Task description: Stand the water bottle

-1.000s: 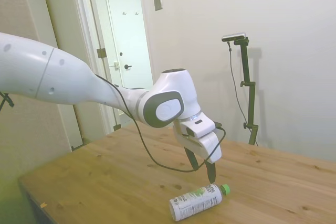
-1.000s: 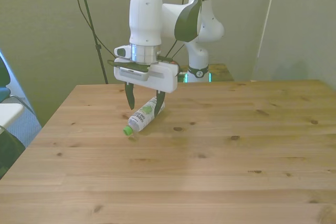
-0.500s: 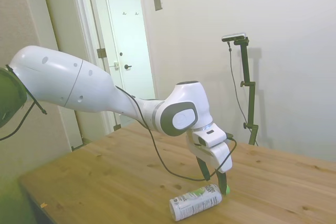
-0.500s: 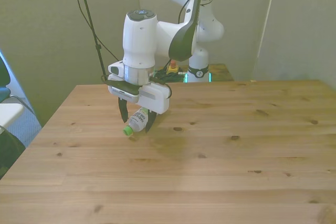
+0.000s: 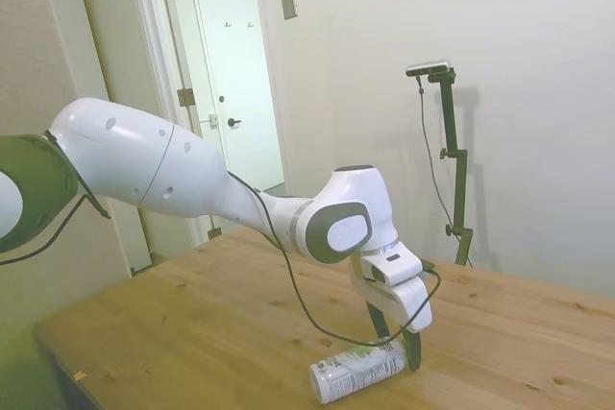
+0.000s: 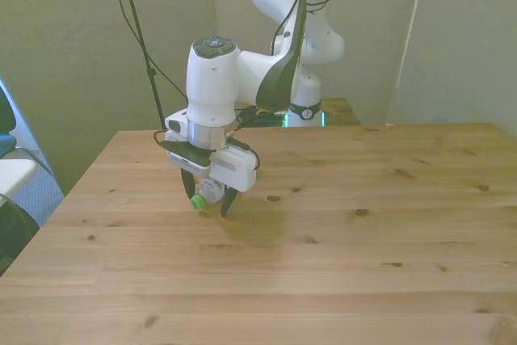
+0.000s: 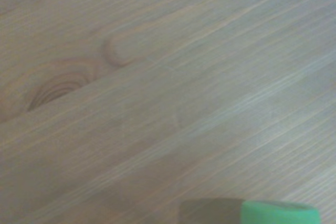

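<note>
Grasp step here: gripper is spread around the neck end of the water bottle, which lies on its side on the table. Next it needs to pinch, then tip it upright

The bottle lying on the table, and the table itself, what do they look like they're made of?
The water bottle looks like thin clear plastic: see-through at its neck end, with a white printed label wrapped round the body. Its cap looks like solid bright green plastic with a dull finish. The table looks like pale wood boards, probably pine, going by the long grain lines and dark knots, with a low sheen.
</note>
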